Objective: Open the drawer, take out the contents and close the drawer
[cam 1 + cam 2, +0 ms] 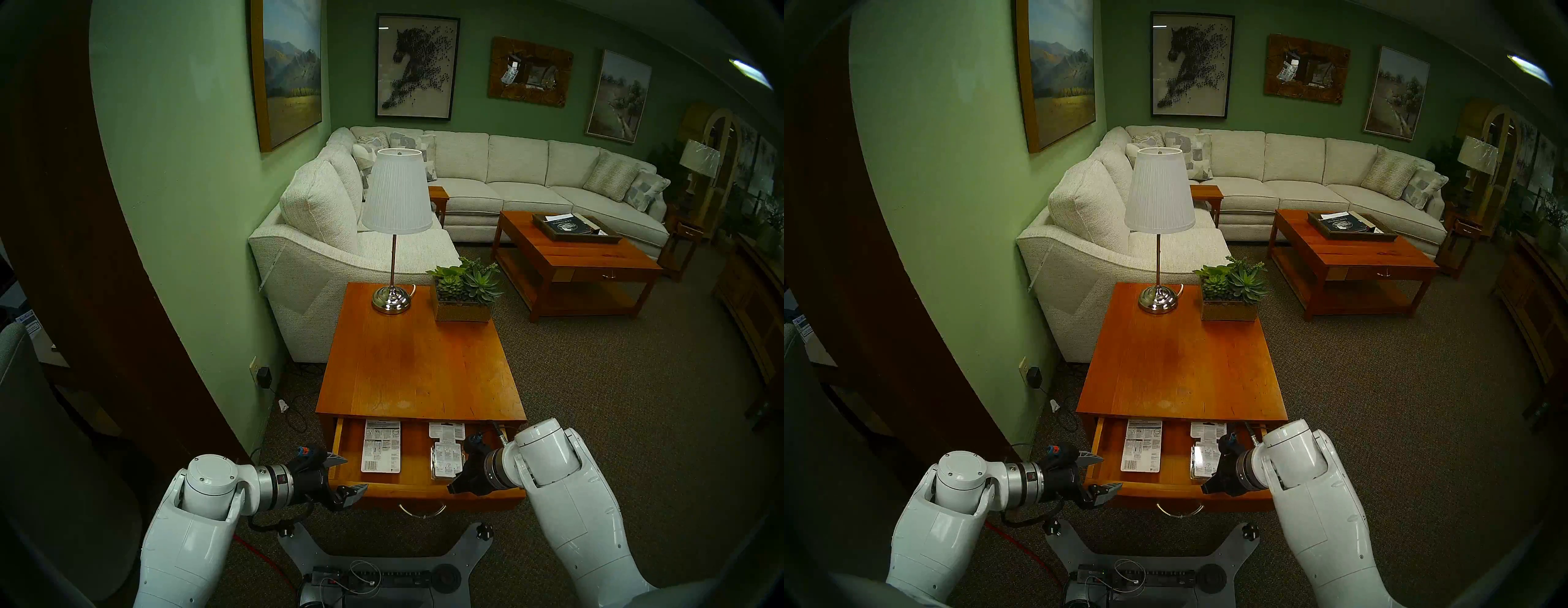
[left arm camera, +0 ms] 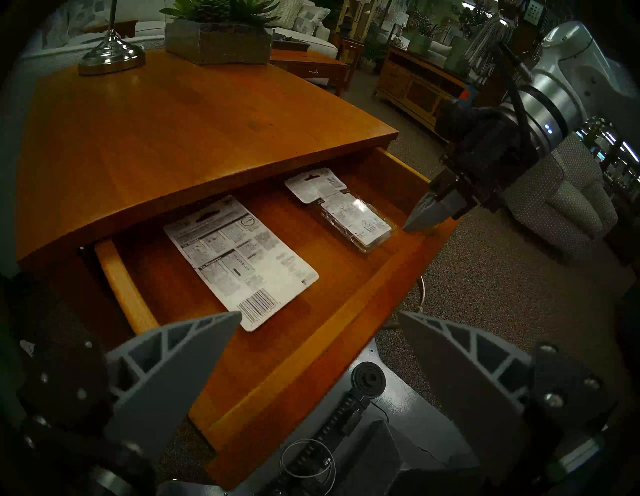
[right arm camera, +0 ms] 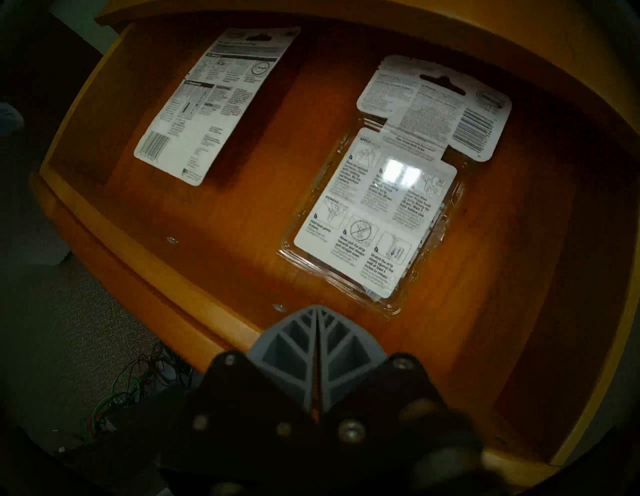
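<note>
While drawer [image 1: 424,488] stands open | right tool [image 3: 317,311] clenched, empty, near blister pack [image 3: 374,221]

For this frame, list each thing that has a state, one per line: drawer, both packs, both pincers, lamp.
drawer: pulled open, not yet emptied.
white card pack: lying flat inside the drawer, left part.
blister pack: lying flat inside the drawer, right part.
left pincer: open, empty, at the drawer's left front corner.
right pincer: shut, empty, near the blister pack.
lamp: upright; lit or not, unclear.

Left gripper [image 1: 341,475] jaws spread wide — right gripper [image 3: 317,313] fingers pressed together
</note>
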